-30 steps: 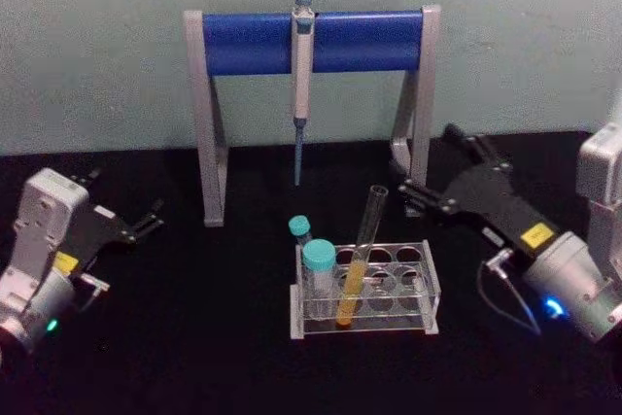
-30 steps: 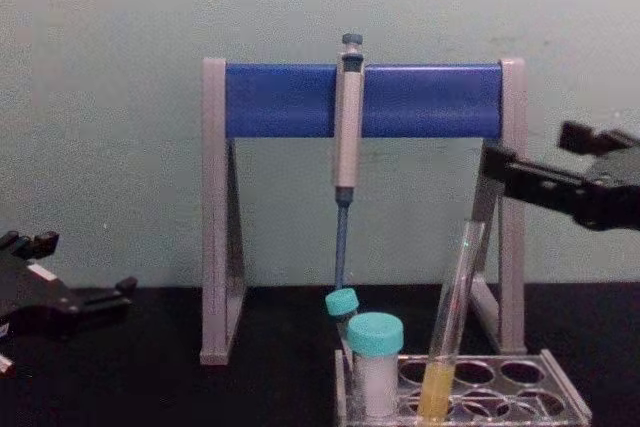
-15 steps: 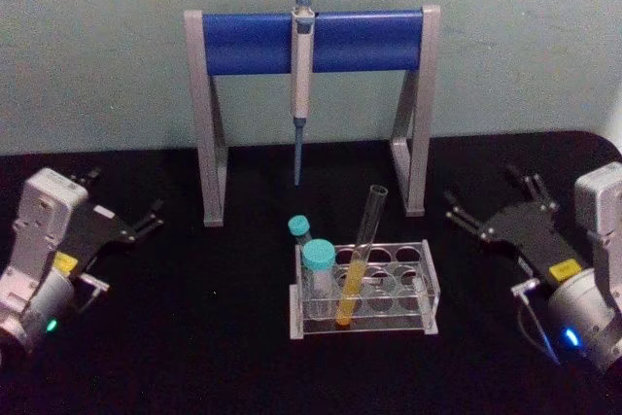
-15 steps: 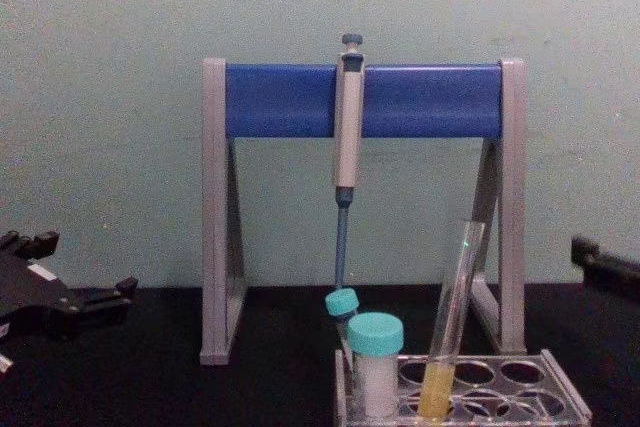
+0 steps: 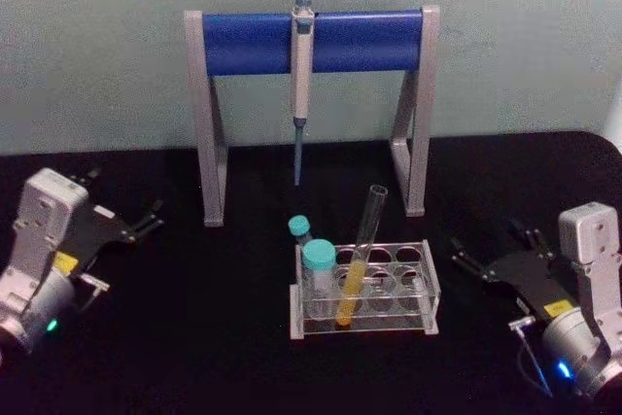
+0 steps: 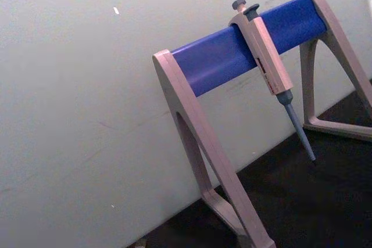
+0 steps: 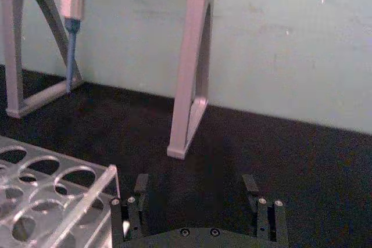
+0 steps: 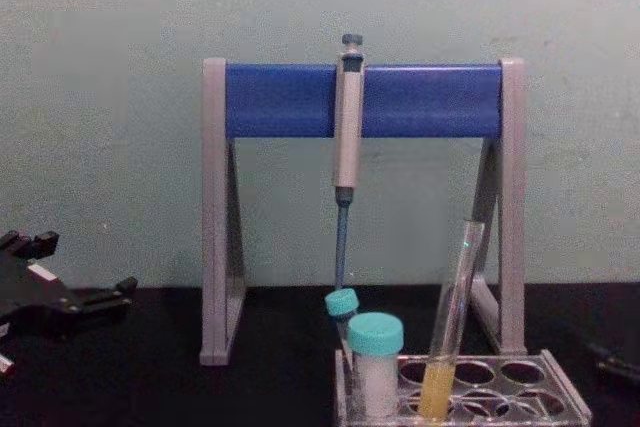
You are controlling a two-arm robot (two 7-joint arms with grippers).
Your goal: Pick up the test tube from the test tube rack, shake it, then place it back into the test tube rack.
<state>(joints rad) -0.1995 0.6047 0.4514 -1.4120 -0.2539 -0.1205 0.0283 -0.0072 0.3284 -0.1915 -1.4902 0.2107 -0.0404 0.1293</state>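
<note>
One test tube (image 5: pixel 358 258) leans in the test tube rack (image 5: pixel 428 284) at the middle of the black table (image 5: pixel 194 337), its open mouth tilted toward the robot's right and yellow-orange liquid in its lower part. The right gripper (image 5: pixel 498 258) sits low on the table to the right of the rack, well apart from the tube, with the rack's right end between them. Its fingers (image 7: pixel 135 207) are spread wide and hold nothing, touching neither rack nor tube. The left gripper (image 5: pixel 144 221) rests far off at the left side of the table, its fingers parted and empty.

Two teal-capped vials (image 5: pixel 318 269) stand in the rack's left end, just beside the tube. Behind the rack stands the grey-and-blue pipette stand (image 5: pixel 311 41), with a pipette (image 5: pixel 302 75) hanging from its bar, tip down, above the table behind the vials.
</note>
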